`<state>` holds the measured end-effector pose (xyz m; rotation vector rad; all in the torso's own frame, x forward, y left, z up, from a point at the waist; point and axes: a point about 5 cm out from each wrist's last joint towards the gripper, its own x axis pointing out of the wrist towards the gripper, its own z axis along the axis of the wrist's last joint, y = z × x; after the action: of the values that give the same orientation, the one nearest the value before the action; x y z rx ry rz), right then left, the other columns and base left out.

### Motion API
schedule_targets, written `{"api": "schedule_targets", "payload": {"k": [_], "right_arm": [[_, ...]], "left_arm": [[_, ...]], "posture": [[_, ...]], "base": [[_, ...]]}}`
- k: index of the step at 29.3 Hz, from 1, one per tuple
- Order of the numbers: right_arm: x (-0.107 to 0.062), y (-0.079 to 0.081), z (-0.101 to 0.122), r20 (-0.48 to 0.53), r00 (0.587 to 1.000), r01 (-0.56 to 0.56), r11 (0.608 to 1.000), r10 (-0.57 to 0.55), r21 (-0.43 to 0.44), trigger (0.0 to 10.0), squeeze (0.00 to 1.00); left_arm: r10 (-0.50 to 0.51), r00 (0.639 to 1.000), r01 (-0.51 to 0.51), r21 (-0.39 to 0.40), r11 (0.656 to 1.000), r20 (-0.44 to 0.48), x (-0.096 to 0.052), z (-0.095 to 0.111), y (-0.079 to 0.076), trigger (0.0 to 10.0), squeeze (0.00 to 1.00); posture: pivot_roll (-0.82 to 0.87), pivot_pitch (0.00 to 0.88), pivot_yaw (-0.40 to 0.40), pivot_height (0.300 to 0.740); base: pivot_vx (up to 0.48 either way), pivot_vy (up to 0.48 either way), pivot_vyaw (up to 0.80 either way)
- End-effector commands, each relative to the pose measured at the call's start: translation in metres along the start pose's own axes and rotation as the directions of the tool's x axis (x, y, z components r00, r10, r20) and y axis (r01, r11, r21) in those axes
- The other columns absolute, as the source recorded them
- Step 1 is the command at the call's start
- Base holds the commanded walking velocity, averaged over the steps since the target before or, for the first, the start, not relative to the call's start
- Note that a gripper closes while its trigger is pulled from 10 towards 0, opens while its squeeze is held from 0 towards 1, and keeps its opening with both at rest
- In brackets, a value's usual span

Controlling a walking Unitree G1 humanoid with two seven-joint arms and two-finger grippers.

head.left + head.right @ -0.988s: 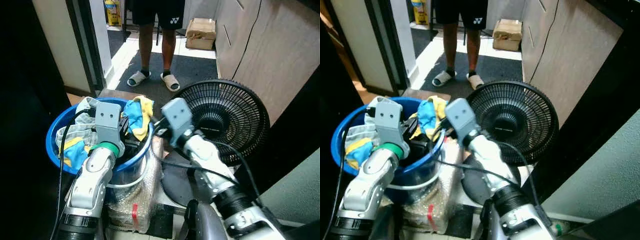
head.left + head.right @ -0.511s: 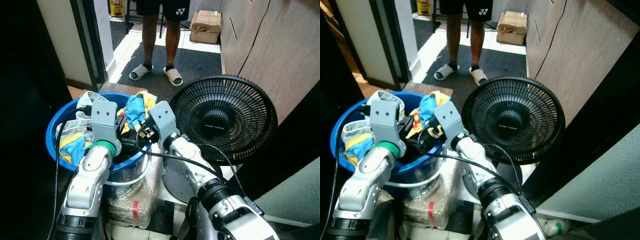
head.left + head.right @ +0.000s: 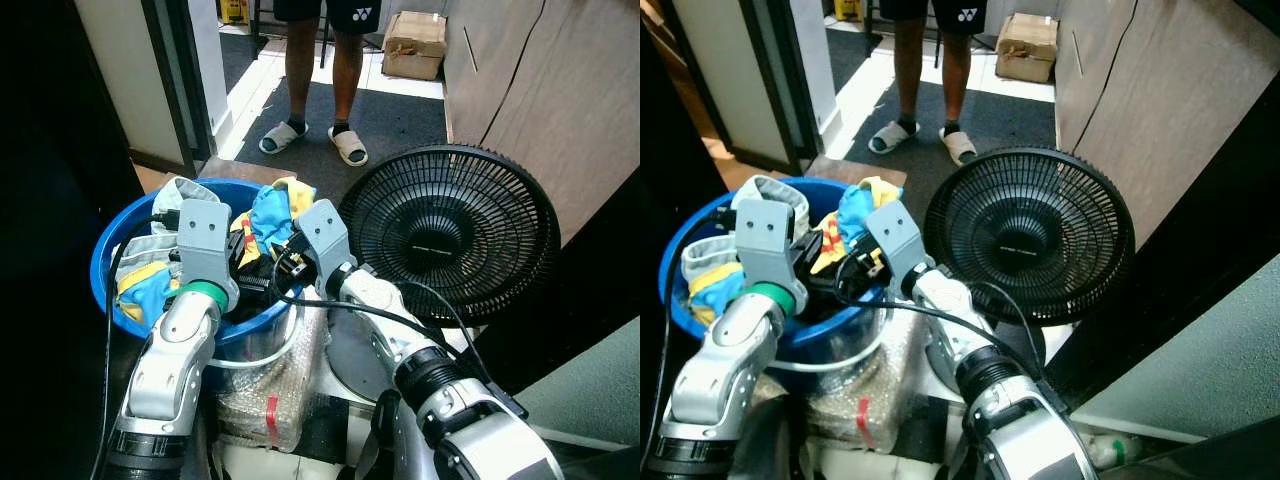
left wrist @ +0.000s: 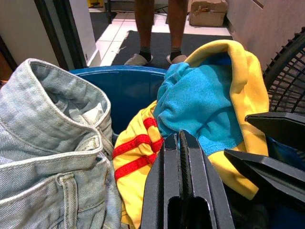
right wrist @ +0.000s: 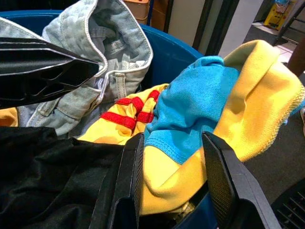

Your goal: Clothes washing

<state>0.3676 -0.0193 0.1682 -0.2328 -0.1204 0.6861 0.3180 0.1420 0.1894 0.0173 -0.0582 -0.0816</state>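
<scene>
Both grippers sit inside the blue basin (image 3: 110,262) rim: left gripper (image 4: 182,157) fingers pressed together, right gripper (image 5: 174,162) fingers spread around the yellow-and-blue garment (image 5: 209,105) — denim (image 4: 52,143) beside it, black fan (image 3: 450,235) just outside the basin's edge.

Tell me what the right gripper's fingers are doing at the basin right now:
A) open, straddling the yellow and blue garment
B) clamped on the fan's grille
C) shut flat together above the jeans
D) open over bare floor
A: in the right wrist view the right gripper has its fingers spread apart with the yellow and blue garment between them, inside the blue basin.
</scene>
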Motion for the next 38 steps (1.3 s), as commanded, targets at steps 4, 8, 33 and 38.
{"api": "schedule_targets", "payload": {"k": [4, 8, 33, 38], "right_arm": [[0.002, 0.001, -0.001, -0.008, 1.000, -0.007, 1.000, 0.008, 0.011, 10.0, 0.00], [0.002, 0.001, -0.001, -0.007, 1.000, -0.009, 1.000, 0.009, 0.012, 10.0, 0.00], [-0.065, -0.065, 0.023, 0.223, 0.913, 0.343, 0.939, -0.342, 0.036, 10.0, 0.00], [-0.070, -0.055, 0.019, 0.208, 0.934, 0.294, 0.956, -0.291, 0.014, 10.0, 0.00]], "left_arm": [[0.005, 1.000, -0.005, 0.009, 1.000, -0.022, -0.003, -0.003, 0.001, 10.0, 0.00], [0.005, 1.000, -0.005, 0.009, 1.000, -0.023, -0.003, -0.003, 0.001, 10.0, 0.00], [-0.184, 0.970, 0.176, 0.067, 0.982, 0.160, 0.026, 0.049, -0.009, 10.0, 0.00], [-0.173, 0.973, 0.167, 0.054, 0.984, 0.154, 0.029, 0.049, -0.005, 10.0, 0.00]], "posture": [[0.21, 0.169, -0.040, 0.471], [0.21, 0.169, -0.040, 0.471], [0.10, 0.068, 0.053, 0.471], [0.10, 0.068, 0.053, 0.471]], "base": [[0.000, 0.000, 0.00], [0.000, 0.000, 0.00], [0.000, 0.000, 0.00], [0.000, 0.000, 0.00]]}}
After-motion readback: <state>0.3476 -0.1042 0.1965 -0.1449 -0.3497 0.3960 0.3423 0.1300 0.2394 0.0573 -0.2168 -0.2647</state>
